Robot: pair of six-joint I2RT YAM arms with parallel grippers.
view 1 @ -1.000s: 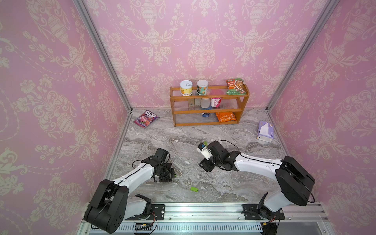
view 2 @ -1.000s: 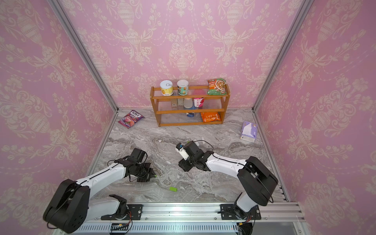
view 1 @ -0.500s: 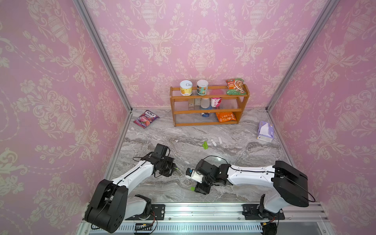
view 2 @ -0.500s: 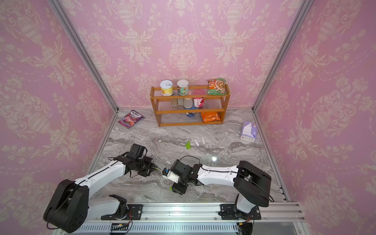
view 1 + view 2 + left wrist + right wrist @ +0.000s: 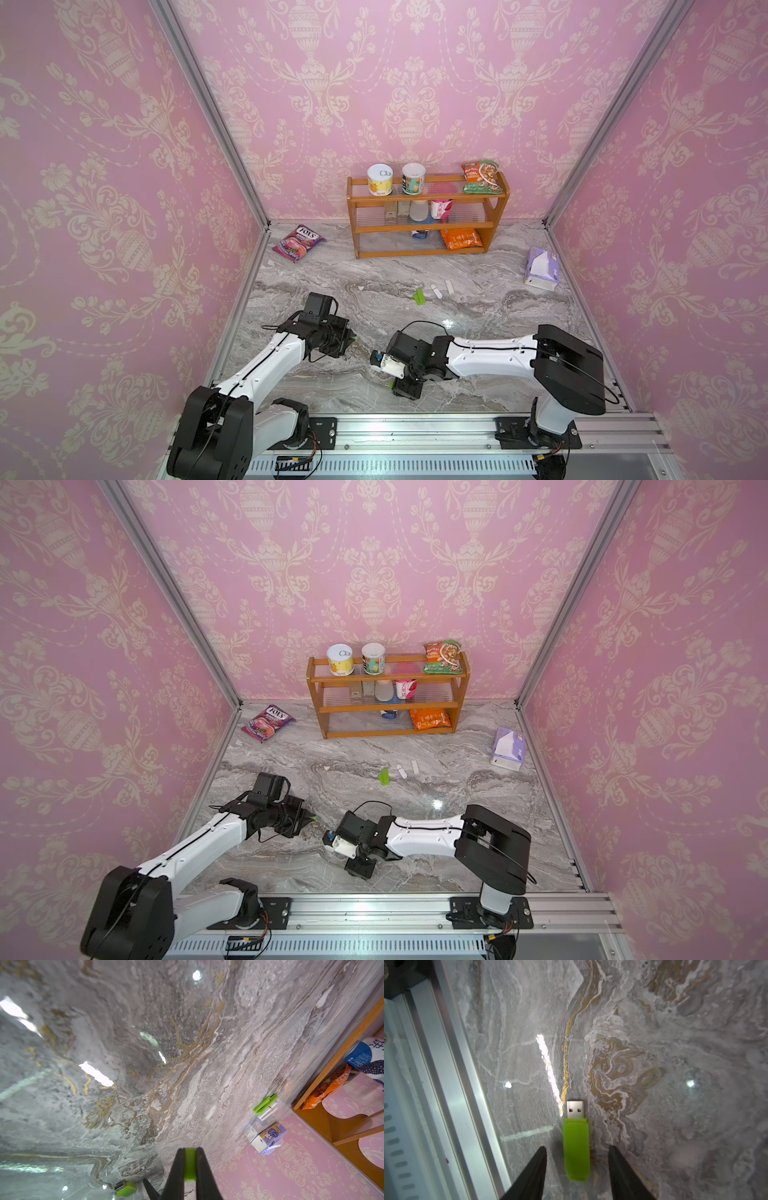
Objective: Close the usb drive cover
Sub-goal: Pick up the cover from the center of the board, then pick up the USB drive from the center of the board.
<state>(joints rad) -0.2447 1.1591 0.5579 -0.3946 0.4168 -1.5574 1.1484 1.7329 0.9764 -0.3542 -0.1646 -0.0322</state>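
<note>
**drive sits square between the right jaws, cover pinched in the left**

you've got the usb drive [image 5: 576, 1142] flat on the table [image 5: 675, 1053], right in the gap of the right jaws. they stand released, one each side of the green body, daylight on both sides, nothing gripped yet. its long axis runs straight out along the jaws, and the bare metal plug [image 5: 575, 1109] pokes out ahead of the tips, away from your wrist. that's the line that matters: squeeze across the narrow width and the plug should stay free out front. on the left arm [image 5: 266, 365] the jaws are clenched on the green cover [image 5: 190, 1164], off to the side of the drive and apart from it. the right arm [image 5: 490, 353] is the nearer one by far. i'd judge the cover has to come in at the plug end, along that same axis.
</note>
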